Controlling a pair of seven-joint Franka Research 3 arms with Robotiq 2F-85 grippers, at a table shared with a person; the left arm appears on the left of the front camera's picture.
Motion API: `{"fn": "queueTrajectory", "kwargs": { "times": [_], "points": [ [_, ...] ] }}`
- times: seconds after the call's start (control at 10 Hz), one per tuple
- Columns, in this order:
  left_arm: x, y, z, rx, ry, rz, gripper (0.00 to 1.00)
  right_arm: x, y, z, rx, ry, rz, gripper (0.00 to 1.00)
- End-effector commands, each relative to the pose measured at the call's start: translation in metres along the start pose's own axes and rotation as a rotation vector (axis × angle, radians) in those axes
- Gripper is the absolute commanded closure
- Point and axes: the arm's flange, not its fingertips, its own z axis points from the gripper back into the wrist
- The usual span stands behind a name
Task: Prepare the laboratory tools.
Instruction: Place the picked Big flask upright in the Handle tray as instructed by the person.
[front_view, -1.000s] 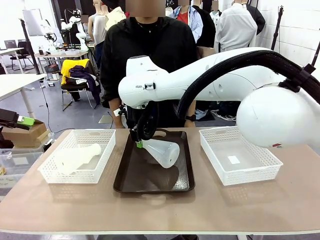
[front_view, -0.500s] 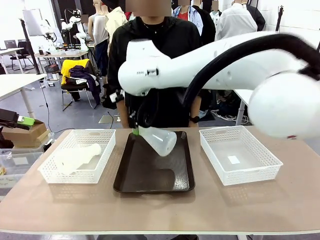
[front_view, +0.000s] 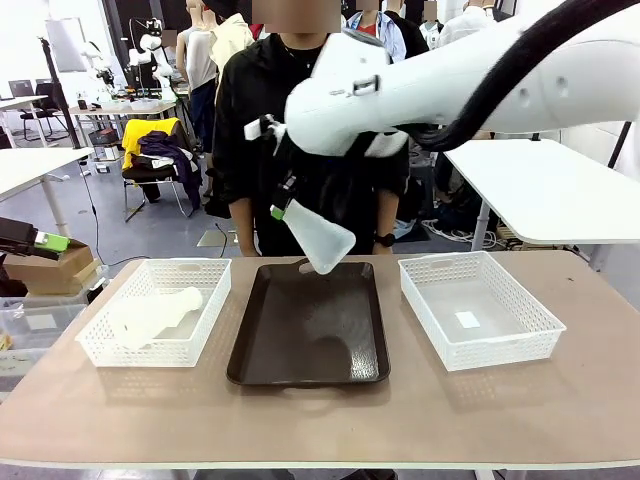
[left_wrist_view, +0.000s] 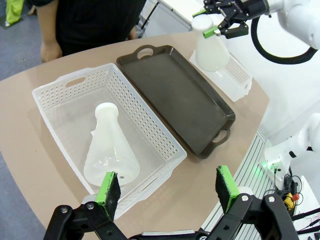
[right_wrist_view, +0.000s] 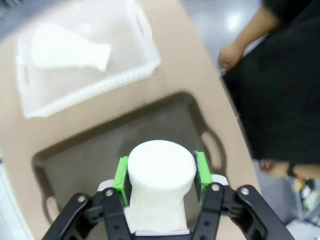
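**Flask held above the tray**

A frosted-white flask (right_wrist_view: 161, 205) is gripped at its neck by the right gripper (right_wrist_view: 161, 172) — a green pad (right_wrist_view: 121, 176) is pressed against each side. Beneath it, a dark brown tray (right_wrist_view: 95, 145) is seen on the tan table (right_wrist_view: 185, 55). Beside the tray, a second flask (right_wrist_view: 60, 50) is laid on its side in a white mesh basket (right_wrist_view: 145, 62) — a person's hand (right_wrist_view: 231, 52) is seen at the table's edge.

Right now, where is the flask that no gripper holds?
Front view: the flask lies on its side in the left white basket, beside the dark tray.
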Motion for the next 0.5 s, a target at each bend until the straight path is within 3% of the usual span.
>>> {"fn": "queueTrajectory", "kwargs": {
  "times": [0.0, 0.2, 0.4],
  "points": [
    [0.000, 0.000, 0.001, -0.010, -0.008, -0.002, 0.00, -0.065, 0.014, -0.002, 0.094, -0.257, 0.039, 1.00],
    [0.000, 0.000, 0.001, -0.010, -0.008, -0.002, 0.00, -0.086, 0.008, -0.010, 0.129, -0.523, 0.108, 1.00],
    [0.000, 0.000, 0.001, -0.010, -0.008, -0.002, 0.00, -0.094, 0.003, -0.011, 0.148, -0.721, 0.176, 1.00]
  ]
}}
